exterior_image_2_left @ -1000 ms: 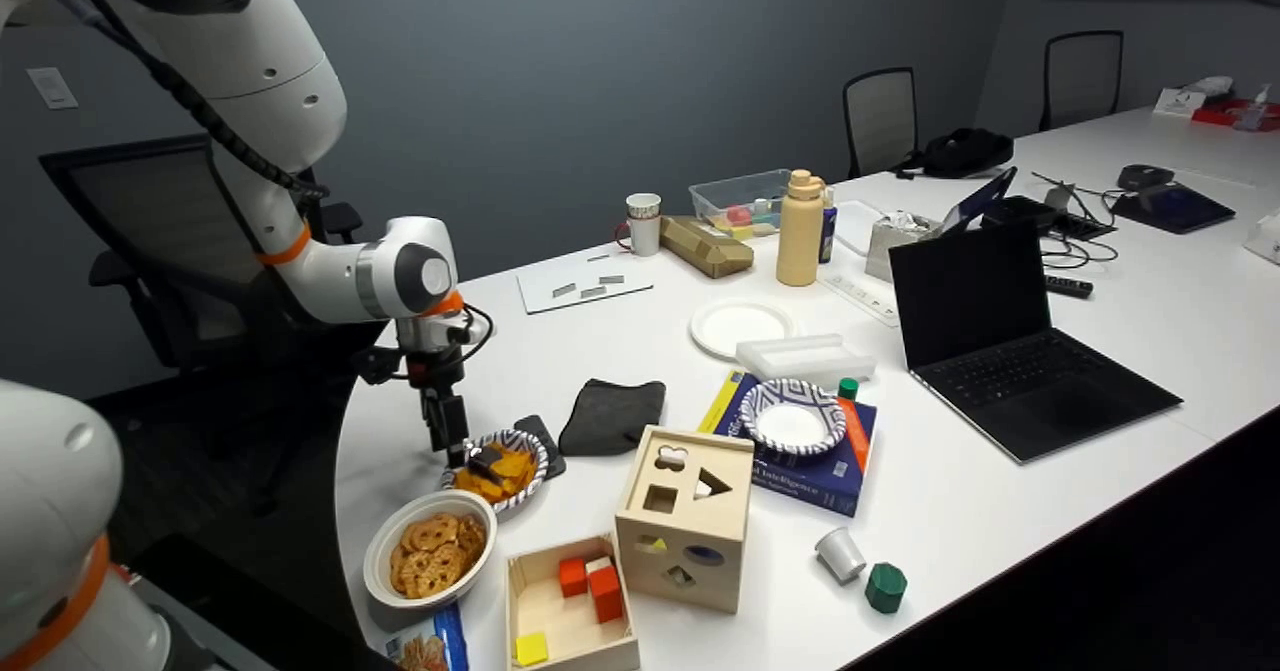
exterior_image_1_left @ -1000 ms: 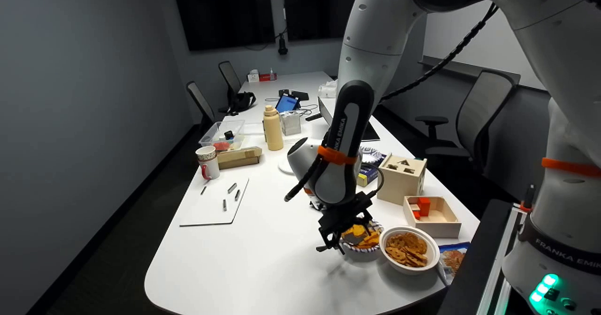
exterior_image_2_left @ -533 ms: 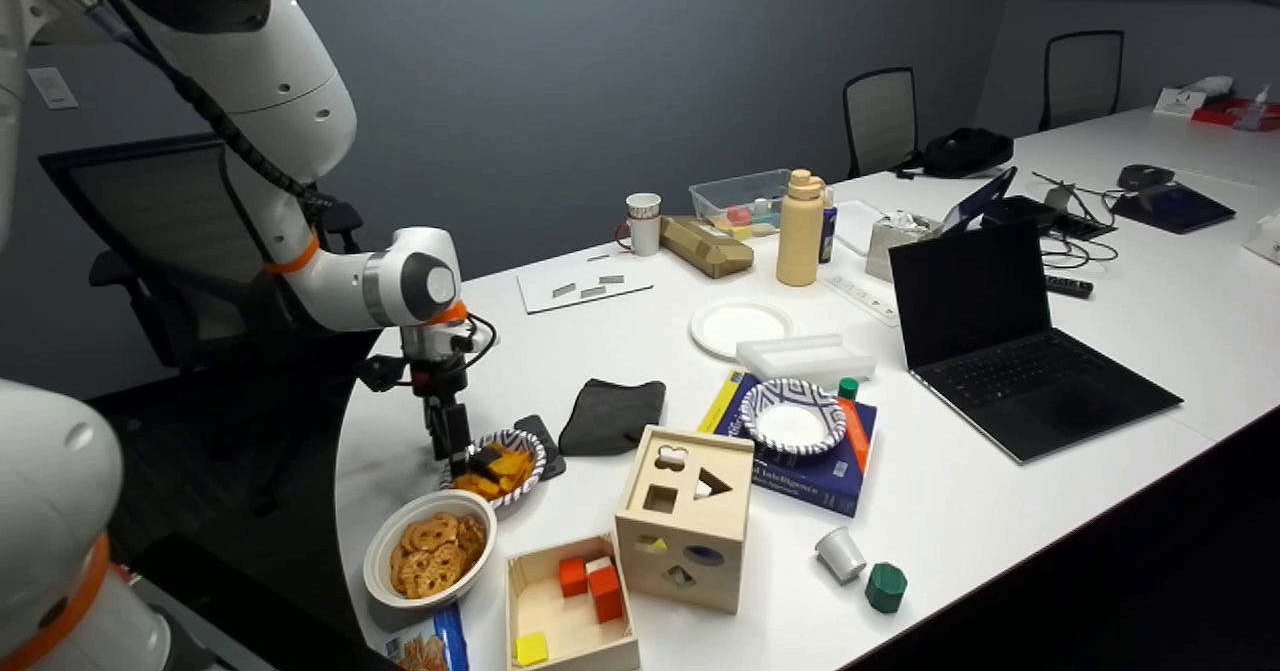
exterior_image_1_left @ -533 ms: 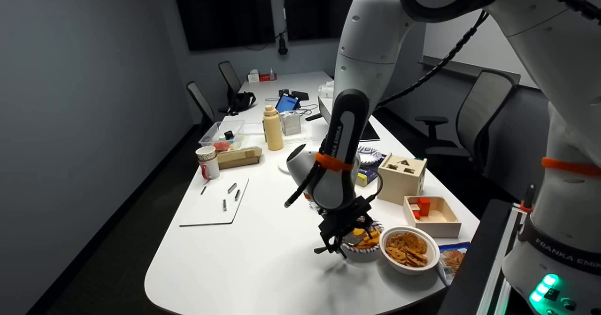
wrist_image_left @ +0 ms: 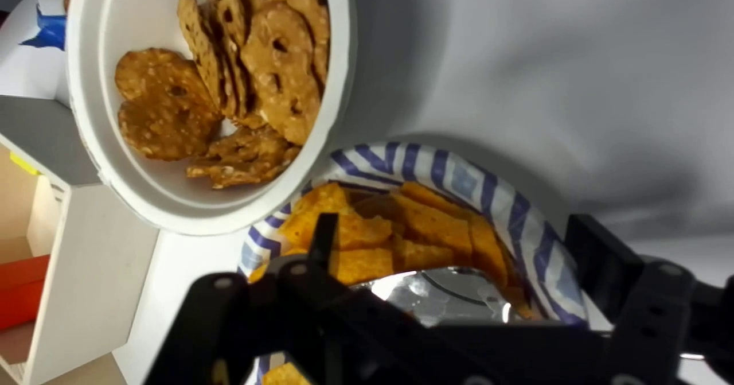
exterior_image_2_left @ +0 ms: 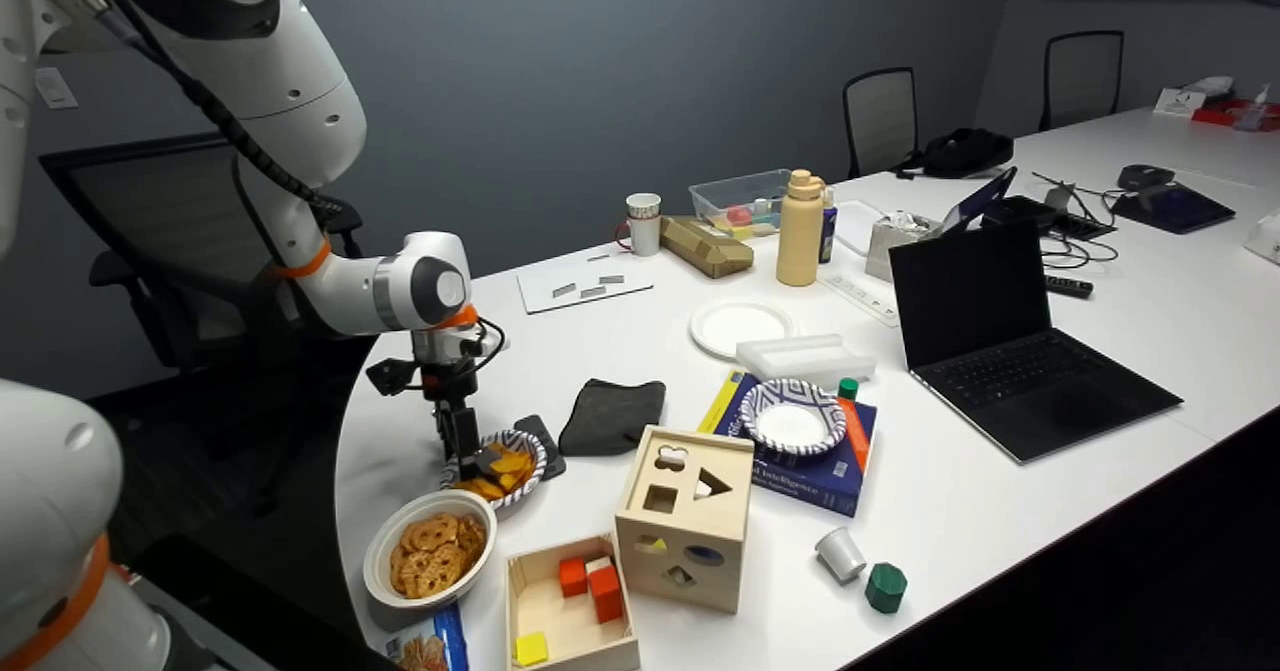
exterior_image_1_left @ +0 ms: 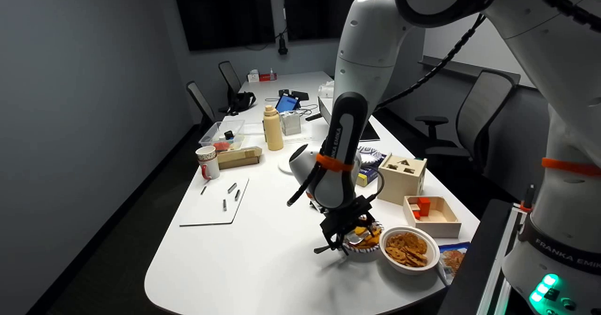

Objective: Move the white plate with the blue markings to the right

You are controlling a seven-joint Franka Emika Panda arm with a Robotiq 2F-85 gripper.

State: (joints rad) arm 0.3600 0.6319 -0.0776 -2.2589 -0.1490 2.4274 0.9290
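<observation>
The white plate with the blue markings shows in both exterior views and in the wrist view. It is a small shallow dish holding orange-yellow chips and a shiny silvery piece. My gripper is open and points down at the dish. It also shows in both exterior views. In the wrist view one finger is over the chips inside the rim and the other is outside the rim, with a gap to it. The gripper body hides the lower part of the dish.
A larger white bowl of brown crackers stands against the dish. Near it are a wooden tray with blocks, a wooden shape box, a black phone and a dark pouch. Another patterned plate lies on a book.
My gripper has come down a little and shifted slightly towards the dish, rightward in an exterior view. The dish has not visibly moved.
</observation>
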